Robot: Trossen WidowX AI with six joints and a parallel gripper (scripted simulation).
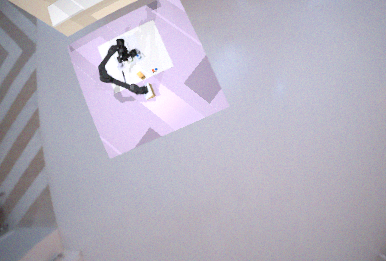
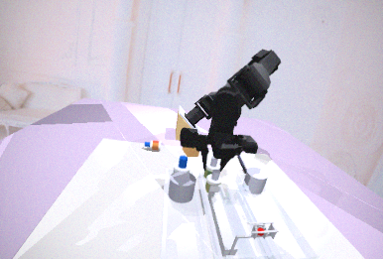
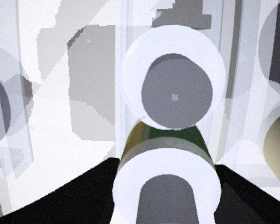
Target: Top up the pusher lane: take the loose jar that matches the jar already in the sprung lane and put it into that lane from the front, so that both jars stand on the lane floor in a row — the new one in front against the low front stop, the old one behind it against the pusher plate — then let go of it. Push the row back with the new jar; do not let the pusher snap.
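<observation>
— Pincer (image 1: 134, 55) (image 2: 214, 164) (image 3: 165, 171) is grasping something, yes?

— Yes, it is closed upon a jar with a grey cap and a white shoulder (image 2: 214, 162) (image 3: 163, 162). The black fingers stand one on each side of it.

— And where is this jar, please?

— It is upright, in line with the second grey-capped jar (image 2: 213, 183) (image 3: 175, 92), at the clear-walled lane (image 2: 215, 219) (image 3: 120, 75). In the wrist view the two jars overlap, so I cannot say if they are touching. Also I cannot tell if the grasped one stands on the lane floor.

— Do they have the same colours?

— Both show green below the white in the exterior view. On the grasped one, the wrist view shows also a yellow-brown part.

— What else is near?

— A blue-capped item (image 2: 183, 162) rises behind a grey round body (image 2: 182, 189), on one side of the lane. On the other side is a grey cylinder (image 2: 256, 181). Farther back, a small orange and blue object (image 2: 154, 145) lies on the white surface (image 2: 89, 204).
</observation>
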